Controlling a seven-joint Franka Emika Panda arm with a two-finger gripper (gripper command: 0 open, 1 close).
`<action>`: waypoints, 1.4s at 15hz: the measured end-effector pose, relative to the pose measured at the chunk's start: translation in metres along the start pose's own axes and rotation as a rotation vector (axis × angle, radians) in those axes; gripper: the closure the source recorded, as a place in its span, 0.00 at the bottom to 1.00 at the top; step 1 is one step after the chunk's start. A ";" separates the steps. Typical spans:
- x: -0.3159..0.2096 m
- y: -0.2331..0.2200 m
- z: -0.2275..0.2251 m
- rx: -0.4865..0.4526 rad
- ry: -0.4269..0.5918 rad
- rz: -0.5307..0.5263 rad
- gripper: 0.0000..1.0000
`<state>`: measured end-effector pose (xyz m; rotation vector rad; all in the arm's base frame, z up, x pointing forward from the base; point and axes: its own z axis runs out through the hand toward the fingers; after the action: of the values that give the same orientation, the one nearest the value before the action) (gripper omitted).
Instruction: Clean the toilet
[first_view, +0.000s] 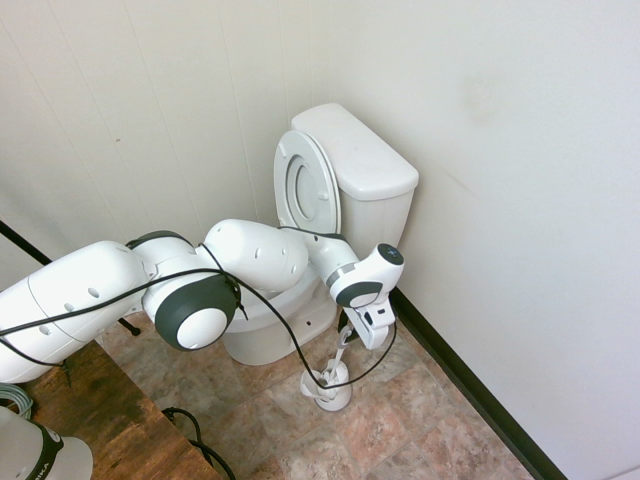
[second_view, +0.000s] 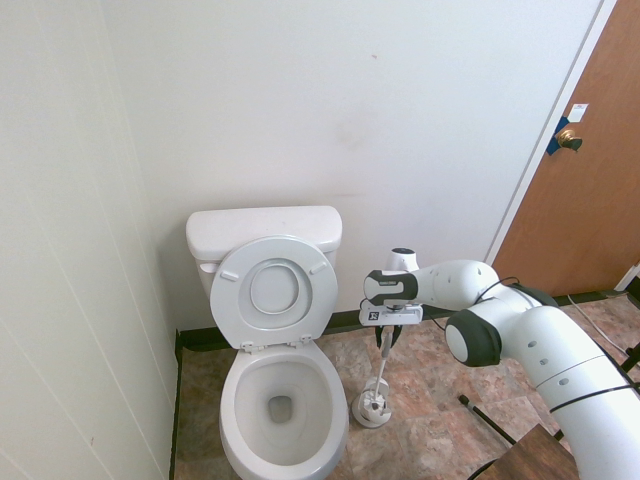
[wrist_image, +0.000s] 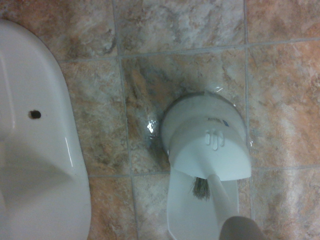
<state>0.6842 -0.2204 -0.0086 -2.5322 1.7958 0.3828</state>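
Observation:
The white toilet (second_view: 265, 228) stands against the back wall with its ring seat (second_view: 275, 290) and lid raised and the bowl (second_view: 240, 425) open. Its tank (first_view: 360, 160) shows in the first exterior view, and part of its base (wrist_image: 35, 165) in the wrist view. Beside the bowl, on the tile floor, sits a small white brush holder (second_view: 372, 408) (first_view: 328, 388) (wrist_image: 207, 140) with a toilet brush standing in it. My gripper (second_view: 387, 338) (first_view: 352, 335) hangs straight above the holder. Its fingers are drawn in around the top of the brush handle (second_view: 381, 375) (wrist_image: 225, 205).
A brown door (second_view: 590, 170) stands at the right of the room. A dark baseboard (first_view: 470, 390) runs along the wall beside the holder. A wooden surface (first_view: 110, 420) lies under the arm's base. Tile floor (wrist_image: 165, 30) surrounds the holder.

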 end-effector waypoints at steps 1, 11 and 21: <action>0.000 -0.001 -0.001 0.002 0.001 0.000 1.00; -0.007 0.001 -0.005 -0.012 0.004 -0.046 1.00; -0.052 0.037 -0.106 -0.037 0.081 -0.125 1.00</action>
<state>0.6539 -0.2009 0.1097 -2.7053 1.6578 0.3174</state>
